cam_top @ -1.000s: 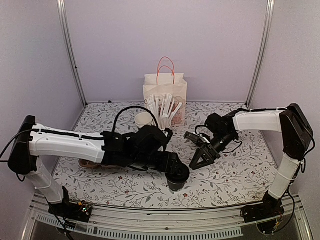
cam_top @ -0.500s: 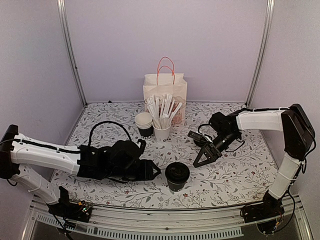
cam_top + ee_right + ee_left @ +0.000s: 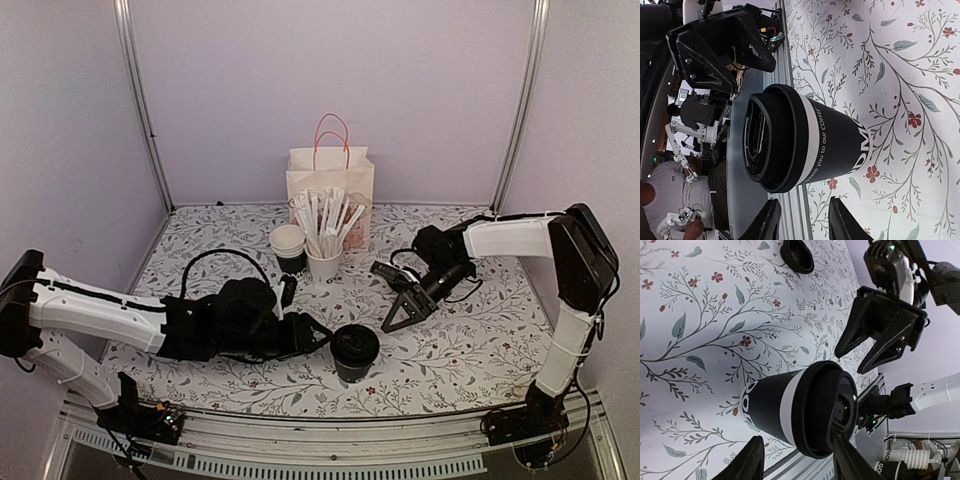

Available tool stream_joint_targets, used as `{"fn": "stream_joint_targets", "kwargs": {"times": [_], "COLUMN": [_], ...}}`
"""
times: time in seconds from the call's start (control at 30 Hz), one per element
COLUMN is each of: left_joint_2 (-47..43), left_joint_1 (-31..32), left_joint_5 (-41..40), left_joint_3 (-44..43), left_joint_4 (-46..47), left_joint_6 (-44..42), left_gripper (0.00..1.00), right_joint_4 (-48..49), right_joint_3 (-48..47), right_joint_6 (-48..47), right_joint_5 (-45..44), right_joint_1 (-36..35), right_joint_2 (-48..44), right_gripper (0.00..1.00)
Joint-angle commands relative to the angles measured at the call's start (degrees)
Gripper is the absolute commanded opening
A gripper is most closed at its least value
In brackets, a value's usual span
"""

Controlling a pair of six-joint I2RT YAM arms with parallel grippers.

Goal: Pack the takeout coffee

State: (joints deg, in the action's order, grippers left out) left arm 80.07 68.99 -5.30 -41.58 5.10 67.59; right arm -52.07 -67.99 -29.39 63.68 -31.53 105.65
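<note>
- Tabletop (image 3: 480,350): floral-print surface under every item.
- Left arm (image 3: 100,300): lies low across the left half. Its shoulder end runs to the left frame edge in the top view.
- Stack of lidless cups (image 3: 289,243): stands at rear centre. The number of cups cannot be made out.
- Left gripper (image 3: 322,332): fingers spread, nothing held, tips just beside the takeout coffee (image 3: 354,350) on its left. In the left wrist view only the fingertips (image 3: 756,455) show, cut off at the bottom edge.
- White cup of wrapped sticks (image 3: 325,265): just right of the stack. Whether the two touch cannot be determined.
- Paper bag (image 3: 330,180): upright at the rear wall, orange handles raised. Its lower front is hidden behind the sticks, and its interior is not visible.
- Takeout coffee: upright on the tabletop near the front centre, black lid fitted, standing between the two grippers and gripped by neither. The lid hides the contents. The lettering on the side is only partly readable in the right wrist view.
- Right gripper (image 3: 398,322): fingers spread, empty, angled down toward the cup, near it but apart.
- Dark round item (image 3: 796,255): on the tabletop in the left wrist view, cut off by the top edge. It cannot be identified.
- Right arm (image 3: 515,240): reaches in from the right. Its base sits at the bottom corner.
</note>
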Motion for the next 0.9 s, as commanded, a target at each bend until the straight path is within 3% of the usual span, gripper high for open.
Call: {"fn": "stream_joint_targets", "kwargs": {"times": [0.0,0.87], "left_joint_2": [1.3,5.5], "left_joint_1": [-1.5,-4.2], "left_joint_5": [1.3,4.9], "left_joint_3": [-0.6,-1.8], "left_joint_4": [2.5,5.2], "left_joint_6": [-0.8,-2.7], "left_gripper": [0.49,0.46], "right_joint_4": [-0.9,-2.5], "right_joint_3": [-1.7,-2.3], "right_joint_6": [-0.6,-2.0], "right_joint_5": [1.9,3.4], "right_joint_1": [0.0,-2.3], "right_joint_2": [1.3,3.1], "right_gripper": [0.35,0.39]}}
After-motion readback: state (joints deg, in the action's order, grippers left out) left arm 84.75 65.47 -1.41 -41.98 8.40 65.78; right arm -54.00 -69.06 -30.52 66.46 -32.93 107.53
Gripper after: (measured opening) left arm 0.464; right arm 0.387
